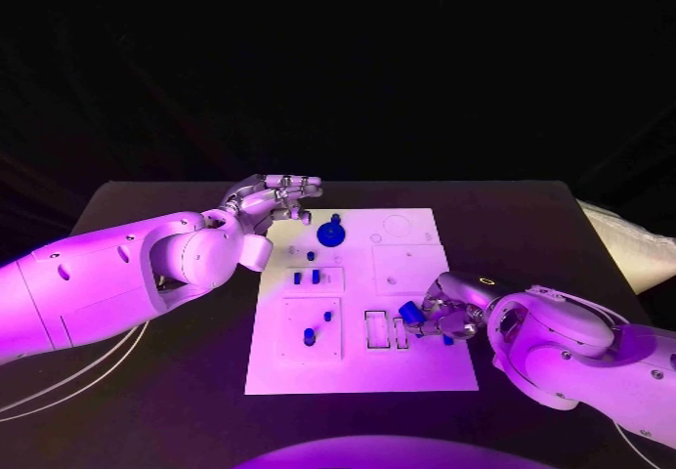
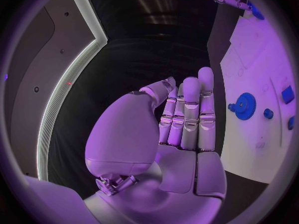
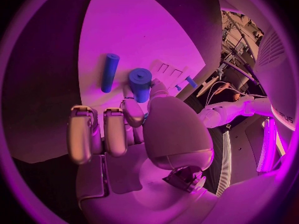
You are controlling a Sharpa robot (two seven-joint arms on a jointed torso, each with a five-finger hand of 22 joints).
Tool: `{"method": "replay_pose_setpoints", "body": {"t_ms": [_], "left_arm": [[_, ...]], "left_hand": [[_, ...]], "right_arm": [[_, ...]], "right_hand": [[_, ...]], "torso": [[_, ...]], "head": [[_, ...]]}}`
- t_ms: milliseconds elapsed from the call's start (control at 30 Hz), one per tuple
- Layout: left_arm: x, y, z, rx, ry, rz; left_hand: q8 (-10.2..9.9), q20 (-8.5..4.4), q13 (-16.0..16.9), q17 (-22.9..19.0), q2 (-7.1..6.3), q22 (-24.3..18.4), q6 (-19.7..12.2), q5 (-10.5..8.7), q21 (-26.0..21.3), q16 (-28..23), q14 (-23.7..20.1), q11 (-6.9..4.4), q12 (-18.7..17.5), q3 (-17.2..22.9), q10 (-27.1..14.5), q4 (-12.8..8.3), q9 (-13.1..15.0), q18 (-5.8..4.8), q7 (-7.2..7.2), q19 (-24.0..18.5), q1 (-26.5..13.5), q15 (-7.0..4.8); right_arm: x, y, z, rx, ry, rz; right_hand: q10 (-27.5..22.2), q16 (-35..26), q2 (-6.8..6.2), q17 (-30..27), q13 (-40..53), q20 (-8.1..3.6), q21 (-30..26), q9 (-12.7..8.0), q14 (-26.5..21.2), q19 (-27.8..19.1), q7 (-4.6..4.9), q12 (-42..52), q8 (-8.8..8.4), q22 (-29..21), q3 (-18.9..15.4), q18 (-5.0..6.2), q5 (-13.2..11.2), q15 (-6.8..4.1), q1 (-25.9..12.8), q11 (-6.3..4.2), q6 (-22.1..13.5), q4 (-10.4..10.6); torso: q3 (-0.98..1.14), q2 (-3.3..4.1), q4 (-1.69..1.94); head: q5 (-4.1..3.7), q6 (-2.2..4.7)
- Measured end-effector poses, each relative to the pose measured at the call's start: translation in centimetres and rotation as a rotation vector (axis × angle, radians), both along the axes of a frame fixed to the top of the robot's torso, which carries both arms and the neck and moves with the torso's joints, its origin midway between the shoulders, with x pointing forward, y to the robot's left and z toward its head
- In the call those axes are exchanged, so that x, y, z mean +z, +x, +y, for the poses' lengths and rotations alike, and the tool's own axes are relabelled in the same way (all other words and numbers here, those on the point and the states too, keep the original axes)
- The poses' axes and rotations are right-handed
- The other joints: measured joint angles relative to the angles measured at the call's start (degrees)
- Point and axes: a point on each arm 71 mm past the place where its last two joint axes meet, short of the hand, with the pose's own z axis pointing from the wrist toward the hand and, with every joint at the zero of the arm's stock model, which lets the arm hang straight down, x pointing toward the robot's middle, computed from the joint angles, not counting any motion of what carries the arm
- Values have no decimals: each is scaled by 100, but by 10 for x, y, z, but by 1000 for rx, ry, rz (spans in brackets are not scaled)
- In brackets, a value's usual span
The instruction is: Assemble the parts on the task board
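1. Right hand [image 1: 448, 311] sits nearest the camera, over the right edge of the task board [image 1: 408, 366]. It pinches a short blue cylinder [image 3: 140, 83] between thumb and one finger; the other fingers [image 3: 81, 134] lie curled alongside. In the head view the cylinder is partly covered by the hand.

2. A longer blue rod [image 3: 109, 72] lies flat on the board just beside the held cylinder, apart from it. Whether it touches a fingertip cannot be told.

3. Left hand [image 1: 271, 203] hovers at the board's far left corner, holding nothing, fingers [image 2: 190, 114] extended and close together, thumb apart. Its palm faces away from the board in the left wrist view.

4. A blue gear [image 1: 331, 234] rests on the far part of the board, near the left hand, not touched by it. A small blue knob adjoins it in the left wrist view; the joint between them is unclear.

5. Several small blue parts [image 1: 308, 277] stand or lie in the board's left half. Their shapes are too small to make out.

6. Two rectangular slots [image 1: 376, 330] lie beside the right hand; their contents cannot be made out
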Motion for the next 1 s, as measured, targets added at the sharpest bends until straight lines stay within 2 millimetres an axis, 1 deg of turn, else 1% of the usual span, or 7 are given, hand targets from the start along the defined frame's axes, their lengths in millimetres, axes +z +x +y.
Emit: {"method": "replay_pose_setpoints", "body": {"t_ms": [100, 200, 433, 533, 667, 867, 1000], "left_arm": [[0, 0, 0, 0, 0, 0], [0, 0, 1, 0, 1, 1], [0, 0, 0, -1, 1, 1], [0, 0, 0, -2, 1, 1], [0, 0, 0, -2, 2, 1], [0, 0, -1, -4, 2, 1], [0, 0, -1, -5, 2, 1]], "left_hand": [[0, 0, 0, 0, 0, 0, 0, 0, 0, 0, 0, 0, 0, 0, 0, 0, 0, -1, 0, 0, 0, 0], [0, 0, 0, 0, 0, 0, 0, 0, 0, 0, 0, 0, 0, 0, 0, 0, 0, 0, 0, 0, 0, 0], [21, 0, -5, -16, 0, -11, 0, 0, -23, 0, 8, 0, 0, 0, 0, 0, 0, 0, 0, 0, 0, 8], [22, 0, -5, -16, 0, -11, 0, 0, -23, 0, 9, 0, 0, 0, 0, 0, 0, 0, 0, 0, 0, 9], [21, 0, -5, -16, 0, -11, 0, 0, -23, 0, 9, 0, 0, 0, 0, 0, 0, -1, 0, 0, 0, 9], [21, 0, -5, -15, 0, -11, 0, 0, -23, 0, 9, 0, 0, 0, 0, 0, 0, 0, 0, 0, 0, 9], [21, 0, -5, -15, 0, -10, 0, 0, -23, 0, 9, 0, 0, 0, 0, 0, 0, 0, 0, 0, 0, 9]], "right_arm": [[0, -4, -4, -24, 27, 0], [2, -8, -7, -57, 76, -6], [13, -10, -4, -110, 195, -23], [13, -10, -3, -121, 223, -9], [12, -11, 4, -117, 248, 17], [10, -13, 16, -89, 261, 60], [8, -14, 22, -67, 254, 98]], "right_hand": [[13, 0, 98, 6, 31, -9, 0, -6, 10, 9, 15, 0, -29, 0, 17, 1, 230, -9, 91, -14, -20, -26], [13, 0, 64, 24, 29, -9, 0, -6, -11, 9, 17, -1, -28, 0, 68, 1, 340, -29, 198, -14, -23, -109], [12, 0, 61, 30, 74, -9, 0, -6, -11, 9, 9, -11, -21, -1, 77, 0, 373, -29, 210, -14, -32, -118], [13, 0, 61, 30, 75, -9, 0, -6, -11, 9, 10, -11, -20, -1, 76, 0, 374, -29, 210, -14, -30, -118], [31, 0, 61, 30, 89, -29, 0, -6, -11, 29, 29, -24, -19, -1, -4, 0, 516, -29, 210, -32, -10, -53], [31, 0, 65, 29, 111, -29, 0, -5, -11, 29, 21, -30, -1, -2, -69, 1, 517, -29, 206, -32, -1, 12], [61, 0, 205, 29, 127, -29, 0, -5, -11, 29, 41, -31, 2, -2, -179, 1, 517, -29, 60, -61, 44, 11]], "torso": [[1, -1, 0], [3, -3, -2], [4, -1, -3], [4, 1, -1], [2, 2, 2], [-1, 2, 3], [-2, 2, 3]], "head": [[4, 1], [6, 7], [-3, 20], [-5, 20], [-5, 16], [8, 5], [21, 5]]}}
